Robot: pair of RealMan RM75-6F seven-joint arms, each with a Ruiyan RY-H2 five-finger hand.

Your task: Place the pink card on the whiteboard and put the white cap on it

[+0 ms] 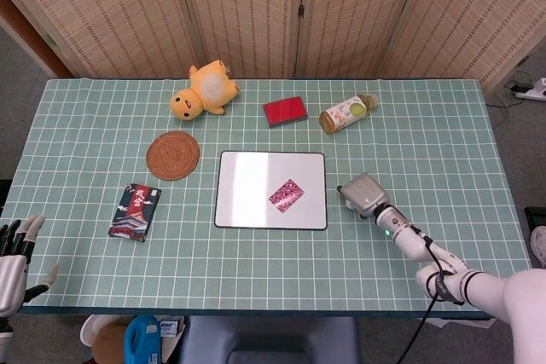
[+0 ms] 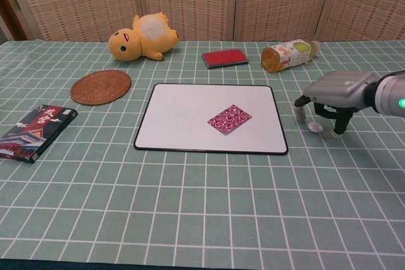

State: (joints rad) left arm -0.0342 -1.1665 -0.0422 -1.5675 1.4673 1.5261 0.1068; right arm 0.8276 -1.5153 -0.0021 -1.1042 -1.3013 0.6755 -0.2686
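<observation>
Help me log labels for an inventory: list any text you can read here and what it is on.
Booklet: large white characters on the cover, too blurred to read.
Bottle: printed label, too small to read.
Nothing else shows readable text.
</observation>
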